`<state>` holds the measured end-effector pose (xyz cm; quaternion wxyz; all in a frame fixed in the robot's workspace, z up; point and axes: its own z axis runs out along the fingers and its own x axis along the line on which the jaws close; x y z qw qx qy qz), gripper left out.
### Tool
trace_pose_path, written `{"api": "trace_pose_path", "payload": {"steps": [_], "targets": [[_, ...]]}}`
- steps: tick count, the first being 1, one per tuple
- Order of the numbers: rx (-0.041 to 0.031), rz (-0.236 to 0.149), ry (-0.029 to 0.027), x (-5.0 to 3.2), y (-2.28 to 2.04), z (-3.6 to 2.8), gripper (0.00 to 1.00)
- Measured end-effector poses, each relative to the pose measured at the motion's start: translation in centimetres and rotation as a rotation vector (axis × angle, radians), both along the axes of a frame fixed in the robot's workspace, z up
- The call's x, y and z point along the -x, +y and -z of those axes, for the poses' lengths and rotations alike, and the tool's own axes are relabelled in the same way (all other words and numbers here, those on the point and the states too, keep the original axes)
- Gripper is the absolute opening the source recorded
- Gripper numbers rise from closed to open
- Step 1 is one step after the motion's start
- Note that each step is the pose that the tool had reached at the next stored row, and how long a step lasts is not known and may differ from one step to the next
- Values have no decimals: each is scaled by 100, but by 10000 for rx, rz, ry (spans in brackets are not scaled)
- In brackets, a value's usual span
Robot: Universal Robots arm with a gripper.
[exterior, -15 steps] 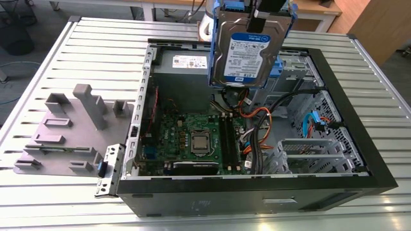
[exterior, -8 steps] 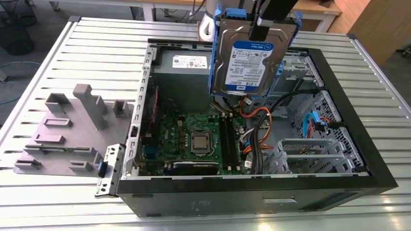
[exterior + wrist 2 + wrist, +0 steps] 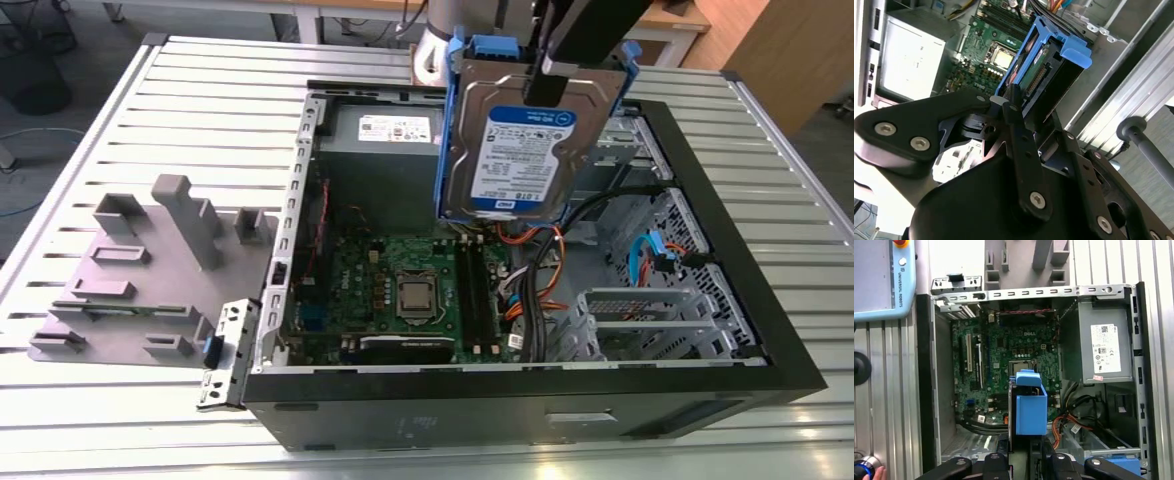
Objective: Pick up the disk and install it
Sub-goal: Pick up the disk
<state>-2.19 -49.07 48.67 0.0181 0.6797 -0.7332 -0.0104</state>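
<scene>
Where the disk (image 3: 531,150) is: in the exterior view it hangs up in the air, standing on end, over the far part of the open computer case (image 3: 747,340).
The label: blue and white, facing the camera.
The gripper (image 3: 550,85): its black fingers pinch the top end of the disk, closed tight on it.
The grey box (image 3: 380,140): inside the case, just to the exterior view's left of the disk.
The green board (image 3: 400,285): on the case floor, nearer than the disk and below it.
The grey plastic stand (image 3: 147,260): on the table (image 3: 174,110), outside the case on the exterior view's left.
Second wrist view: one finger (image 3: 1015,107) presses on the disk (image 3: 1046,75) by its blue frame (image 3: 1074,52); the green board (image 3: 984,60) lies well below.
First wrist view: the blue frame (image 3: 1030,412) sticks out from the gripper (image 3: 1026,462), with the green board (image 3: 1004,357) and the grey box (image 3: 1104,347) under it.
The control tablet (image 3: 879,280): lies on the table, outside the case.
</scene>
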Motion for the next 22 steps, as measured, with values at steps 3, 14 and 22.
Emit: {"api": "trace_pose_path", "payload": {"steps": [3, 14, 22], "targets": [[86, 0, 0, 0, -73, 1, 35], [380, -1, 0, 0, -336, 1, 35], [388, -1, -1, -1, -392, 0, 35]]}}
